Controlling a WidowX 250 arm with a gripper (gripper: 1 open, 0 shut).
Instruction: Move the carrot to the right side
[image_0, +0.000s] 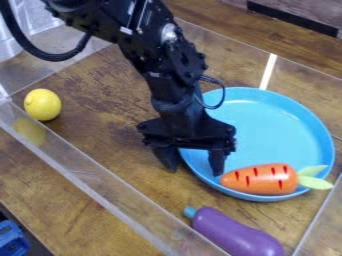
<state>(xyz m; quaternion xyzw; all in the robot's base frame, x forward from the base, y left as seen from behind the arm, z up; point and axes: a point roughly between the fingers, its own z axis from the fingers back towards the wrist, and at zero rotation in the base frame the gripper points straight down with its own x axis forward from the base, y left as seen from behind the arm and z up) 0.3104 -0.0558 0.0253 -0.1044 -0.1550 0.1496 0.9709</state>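
Note:
The orange carrot (262, 180) with dark grooves lies on its side at the near edge of the blue plate (274, 125), its green top pointing right. My gripper (194, 161) points down at the plate's left near edge, just left of the carrot. It is open, its two black fingers standing apart with nothing between them but the plate's rim. One finger (221, 164) is over the plate close to the carrot's narrow end; the other is outside the rim. Whether a finger touches the rim I cannot tell.
A yellow lemon (43, 103) sits at the left on the wooden surface. A purple eggplant (237, 235) lies in front of the plate near the bottom edge. Clear plastic walls (80, 175) enclose the work area.

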